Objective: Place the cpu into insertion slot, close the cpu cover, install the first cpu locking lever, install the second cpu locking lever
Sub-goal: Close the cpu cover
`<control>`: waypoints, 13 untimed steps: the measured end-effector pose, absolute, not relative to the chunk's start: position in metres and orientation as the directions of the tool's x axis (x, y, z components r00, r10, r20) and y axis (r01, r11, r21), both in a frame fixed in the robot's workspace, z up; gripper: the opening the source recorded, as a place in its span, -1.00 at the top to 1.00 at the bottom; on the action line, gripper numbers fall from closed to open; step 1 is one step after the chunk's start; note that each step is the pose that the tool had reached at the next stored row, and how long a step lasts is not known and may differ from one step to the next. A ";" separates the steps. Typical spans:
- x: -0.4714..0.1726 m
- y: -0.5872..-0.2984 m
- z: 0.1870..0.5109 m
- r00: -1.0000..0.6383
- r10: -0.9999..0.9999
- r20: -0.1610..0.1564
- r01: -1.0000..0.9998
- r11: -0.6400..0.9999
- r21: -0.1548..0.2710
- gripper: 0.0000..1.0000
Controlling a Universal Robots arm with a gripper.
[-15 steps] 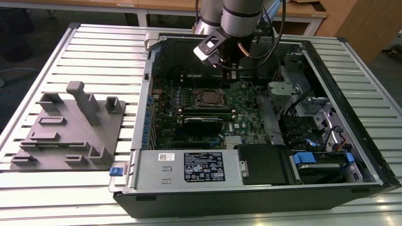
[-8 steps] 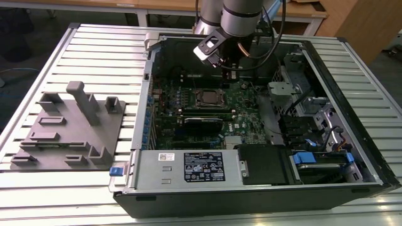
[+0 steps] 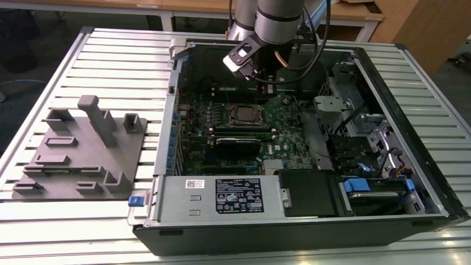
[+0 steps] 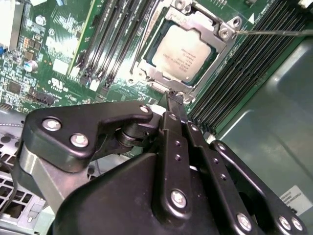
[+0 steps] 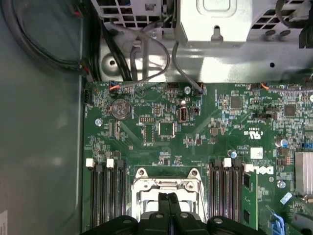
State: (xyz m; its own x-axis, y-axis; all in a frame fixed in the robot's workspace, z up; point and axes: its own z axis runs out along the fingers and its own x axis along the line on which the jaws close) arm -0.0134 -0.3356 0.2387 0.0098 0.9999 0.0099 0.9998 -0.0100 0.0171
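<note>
I read the gripper (image 4: 174, 100) as pinched closed and empty, tips just beside the cover (image 4: 221, 33). The cover lies flat around the seated cpu (image 4: 183, 53).

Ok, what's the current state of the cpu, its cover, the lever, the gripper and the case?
cpu: seated, metal top up.
cpu cover: down flat, framing the cpu.
locking lever: rod sticking out sideways, looks unlatched.
gripper: shut, empty, tips just beside the cpu cover.
computer case: lying flat, side open.
</note>
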 end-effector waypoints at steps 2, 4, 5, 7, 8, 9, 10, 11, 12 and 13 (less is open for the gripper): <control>-0.015 -0.336 0.239 0.010 1.000 0.010 1.000 -0.010 0.017 0.80; -0.018 -0.336 0.238 0.010 1.000 0.010 1.000 -0.010 0.017 0.80; -0.020 -0.336 0.238 0.010 1.000 0.010 1.000 -0.010 0.017 0.80; -0.022 -0.336 0.238 0.010 1.000 0.010 1.000 -0.010 0.017 0.80; -0.023 -0.336 0.238 0.010 1.000 0.010 1.000 -0.010 0.017 0.80; -0.024 -0.336 0.238 0.010 1.000 0.010 1.000 -0.010 0.017 0.80; -0.025 -0.336 0.238 0.010 1.000 0.010 1.000 -0.010 0.017 0.80; -0.027 -0.336 0.238 0.010 1.000 0.010 1.000 -0.010 0.017 0.80; -0.028 -0.336 0.237 0.010 1.000 0.010 1.000 -0.010 0.017 0.80; -0.029 -0.336 0.237 0.010 1.000 0.010 1.000 -0.010 0.017 0.80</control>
State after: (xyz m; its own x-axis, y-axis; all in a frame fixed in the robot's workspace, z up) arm -0.0289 -0.3356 0.2372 0.0099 0.9999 0.0099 0.9998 -0.0101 0.0170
